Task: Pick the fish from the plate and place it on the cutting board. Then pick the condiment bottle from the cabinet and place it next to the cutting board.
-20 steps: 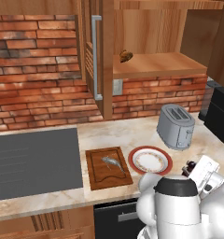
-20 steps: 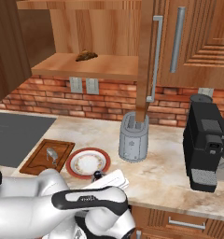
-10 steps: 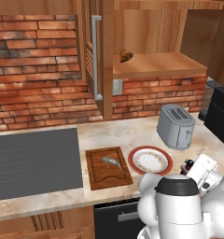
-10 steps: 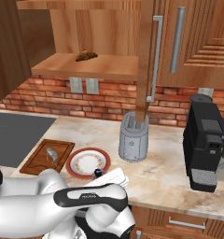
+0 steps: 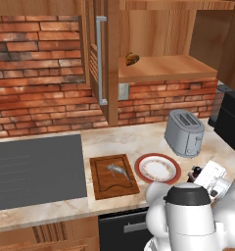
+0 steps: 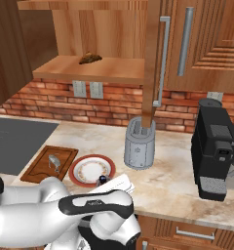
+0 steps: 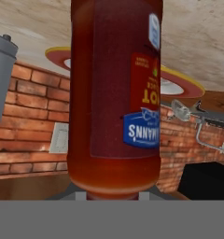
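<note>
Fish (image 5: 117, 170) already laid on board (image 5: 112, 176), near the counter's (image 5: 139, 137) front edge beside the stovetop (image 5: 36, 169), so first half judged done. Plate (image 5: 157, 168) left bare just right of the board. Bottle (image 7: 116, 93) grasped in gripper (image 5: 198, 174), low over the counter front right of the plate, hand view upside down with bottle close before the lens; fingers hidden, clenching on it judged from how it is carried. Toaster (image 5: 184, 132) behind, toward the wall. Remaining: setting bottle down beside board
</note>
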Controlling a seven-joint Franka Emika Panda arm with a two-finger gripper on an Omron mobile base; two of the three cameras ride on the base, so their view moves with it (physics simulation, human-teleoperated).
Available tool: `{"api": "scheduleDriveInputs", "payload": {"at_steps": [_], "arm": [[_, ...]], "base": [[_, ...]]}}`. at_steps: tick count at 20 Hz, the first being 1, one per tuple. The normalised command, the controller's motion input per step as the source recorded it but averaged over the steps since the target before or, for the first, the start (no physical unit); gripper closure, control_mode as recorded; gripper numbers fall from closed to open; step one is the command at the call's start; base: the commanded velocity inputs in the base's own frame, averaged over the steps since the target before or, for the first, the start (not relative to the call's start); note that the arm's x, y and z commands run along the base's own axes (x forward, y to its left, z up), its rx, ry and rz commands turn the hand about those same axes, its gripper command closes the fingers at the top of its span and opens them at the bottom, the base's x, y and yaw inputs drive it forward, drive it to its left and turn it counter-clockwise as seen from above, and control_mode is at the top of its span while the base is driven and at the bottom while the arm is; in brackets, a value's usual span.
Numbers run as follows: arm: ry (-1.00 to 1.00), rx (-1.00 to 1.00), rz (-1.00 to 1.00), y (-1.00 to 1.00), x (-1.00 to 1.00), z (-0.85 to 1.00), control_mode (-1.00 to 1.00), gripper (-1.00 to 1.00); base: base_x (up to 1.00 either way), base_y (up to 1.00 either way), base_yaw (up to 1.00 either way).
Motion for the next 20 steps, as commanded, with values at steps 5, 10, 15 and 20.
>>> {"api": "scheduleDriveInputs", "payload": {"at_steps": [5, 10, 15, 20], "arm": [[0.00, 0.00, 0.00, 0.00, 0.16, -0.04, -1.00, 1.00], [0.00, 0.00, 0.00, 0.00, 0.15, -0.04, -1.00, 1.00], [0.00, 0.00, 0.00, -0.03, 0.12, -0.02, -1.00, 1.00], [0.00, 0.00, 0.00, -0.07, 0.09, 0.00, -1.00, 1.00]], "base": [[0.00, 0.00, 0.00], [0.00, 0.00, 0.00], [0.00, 0.00, 0.00], [0.00, 0.00, 0.00]]}}
